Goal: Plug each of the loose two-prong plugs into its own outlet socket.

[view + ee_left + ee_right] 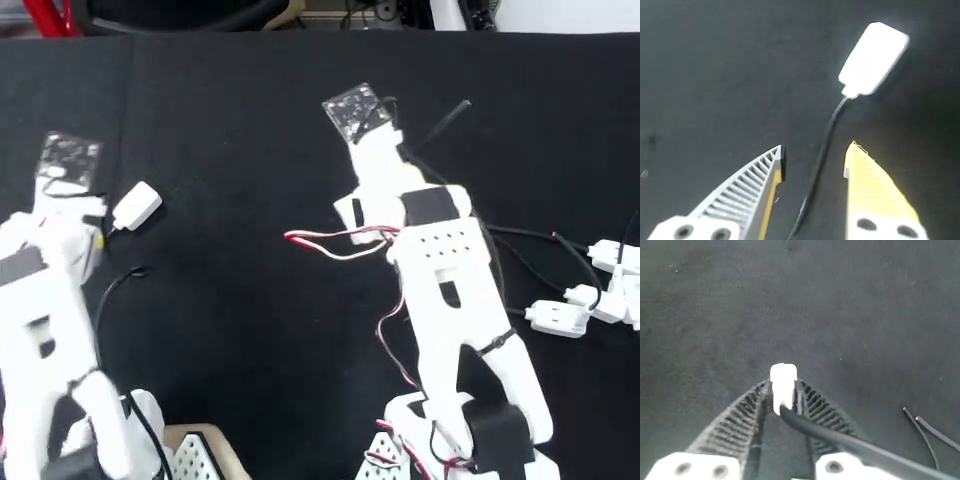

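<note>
- Clenched in the right jaws, upper centre of the high view: small white plastic plug (783,385), black cord (855,442) trailing; apparently lifted for carrying to the white outlet sockets (558,318) at the right edge.
- Released, left jaws astride the thin cable (822,145) of a flat white rounded plug (873,59) lying on the black worktop (715,75) at left; probably lined up for a grab.

Loose white plug (136,206) on black table (230,300)

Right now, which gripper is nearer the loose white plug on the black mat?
Left. The left gripper sits open just short of the loose plug, its cable running between the fingers. The right gripper is well away from it, shut on another plug.
</note>
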Controlling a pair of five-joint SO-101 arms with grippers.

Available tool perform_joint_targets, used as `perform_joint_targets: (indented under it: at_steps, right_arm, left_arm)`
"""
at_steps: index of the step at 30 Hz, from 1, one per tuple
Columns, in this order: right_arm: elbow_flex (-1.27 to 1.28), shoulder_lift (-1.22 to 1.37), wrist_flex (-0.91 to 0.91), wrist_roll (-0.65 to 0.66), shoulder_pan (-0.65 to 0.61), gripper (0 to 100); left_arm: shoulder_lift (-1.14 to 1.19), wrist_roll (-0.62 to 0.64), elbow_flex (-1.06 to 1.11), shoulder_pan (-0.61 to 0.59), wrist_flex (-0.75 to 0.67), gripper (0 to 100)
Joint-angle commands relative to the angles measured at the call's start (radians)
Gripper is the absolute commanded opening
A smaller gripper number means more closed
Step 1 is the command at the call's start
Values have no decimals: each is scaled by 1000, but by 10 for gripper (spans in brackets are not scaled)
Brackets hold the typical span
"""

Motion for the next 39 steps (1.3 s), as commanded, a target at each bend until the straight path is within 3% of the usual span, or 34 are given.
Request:
perform_joint_targets:
  at_steps: [1, 3, 7, 10, 20, 27, 39]
  right_arm:
    - [-71, 2, 5, 9, 48, 11]
    - [-84, 2, 21, -3, 57, 11]
    - [-104, 2, 55, -23, 54, 11]
    - [-105, 2, 54, -25, 60, 11]
    - [-104, 4, 54, -25, 57, 11]
    - [-104, 4, 54, -25, 57, 11]
    - [-108, 41, 40, -21, 57, 11]
  left_arm:
    - [118, -14, -84, 137, -48, 211]
    - [158, -28, -84, 196, -87, 211]
    - [230, -235, -73, 292, -120, 211]
    - [299, -319, -97, 323, -144, 207]
    - [646, -298, -395, 314, -100, 206]
    - [842, -282, -573, 236, -98, 206]
    - [944, -285, -677, 211, -97, 205]
